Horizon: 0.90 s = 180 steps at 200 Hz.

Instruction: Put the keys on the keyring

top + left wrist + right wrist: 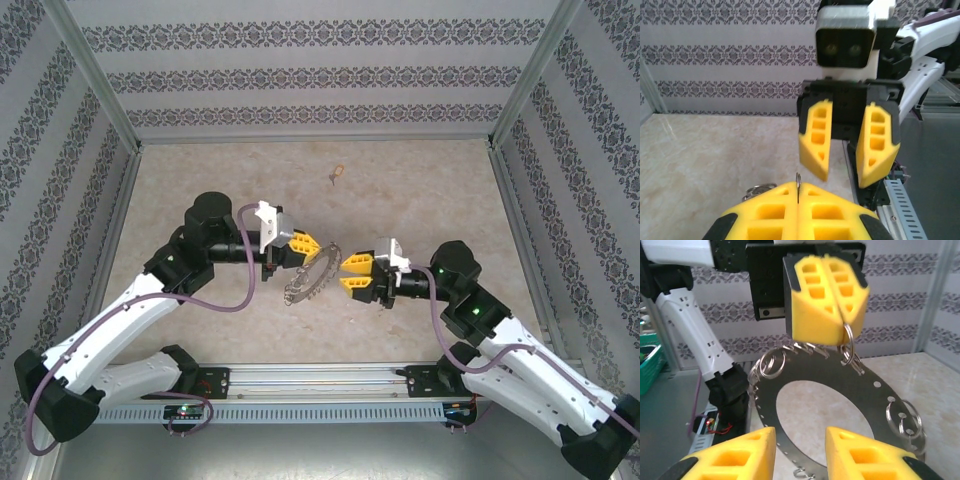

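From above, the left gripper and right gripper face each other over the middle of the table, tips near but apart. The grey keyring sits just under and between them, its toothed edge showing. The key (tiny, gold) lies alone on the table well beyond both grippers, toward the back wall.

In the left wrist view, the left gripper is clenched, its yellow fingers pressed flat together. A thin wire loop pokes up from the seam between them. Some split rings peek out at the fingers' left. Opposite, the right gripper is released, with a clear gap between its jaws.

In the right wrist view, the left gripper pinches a small split ring that is threaded through the keyring, so the keyring hangs tilted from it. More split rings dangle at the keyring's upper left and lower right. The right gripper is partly open just in front of the keyring and holds nothing. Whether the keyring's low edge touches the table cannot be told.
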Available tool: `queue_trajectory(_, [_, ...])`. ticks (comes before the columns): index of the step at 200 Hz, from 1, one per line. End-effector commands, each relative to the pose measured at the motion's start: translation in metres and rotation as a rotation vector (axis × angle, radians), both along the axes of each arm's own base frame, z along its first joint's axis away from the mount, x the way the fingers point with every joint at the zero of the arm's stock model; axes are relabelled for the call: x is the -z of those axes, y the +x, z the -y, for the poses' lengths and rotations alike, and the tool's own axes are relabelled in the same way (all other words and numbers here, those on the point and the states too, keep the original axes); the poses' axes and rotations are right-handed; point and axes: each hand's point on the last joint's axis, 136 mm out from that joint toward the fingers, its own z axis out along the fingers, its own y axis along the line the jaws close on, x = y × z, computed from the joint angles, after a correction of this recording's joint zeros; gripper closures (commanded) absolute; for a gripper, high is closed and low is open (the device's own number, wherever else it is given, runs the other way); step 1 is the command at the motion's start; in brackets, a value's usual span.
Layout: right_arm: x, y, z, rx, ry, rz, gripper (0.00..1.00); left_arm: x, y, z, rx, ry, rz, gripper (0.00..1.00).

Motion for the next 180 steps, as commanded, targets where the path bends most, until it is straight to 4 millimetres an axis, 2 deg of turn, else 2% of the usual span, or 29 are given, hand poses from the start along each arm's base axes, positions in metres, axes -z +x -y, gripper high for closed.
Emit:
queue_trajectory(1, [-0.028, -0.012, -0.007, -0.068, 0.062, 0.126, 0.66, -0.024, -0.020, -0.003, 0.064, -0.077, 0.058, 1.00])
queue_trajectory(37, [-0.035, -0.007, -0.012, -0.050, 0.085, 0.145, 0.69, -0.021, -0.027, -0.008, 0.071, -0.075, 0.072, 1.00])
queue_trajectory(89, [-0.049, -0.015, -0.018, -0.088, 0.119, 0.177, 0.74, -0.018, -0.030, -0.008, 0.082, -0.078, 0.078, 1.00])
queue_trajectory(180, [-0.056, 0.000, -0.031, -0.049, 0.131, 0.190, 0.78, -0.015, -0.029, -0.006, 0.092, -0.068, 0.064, 1.00])
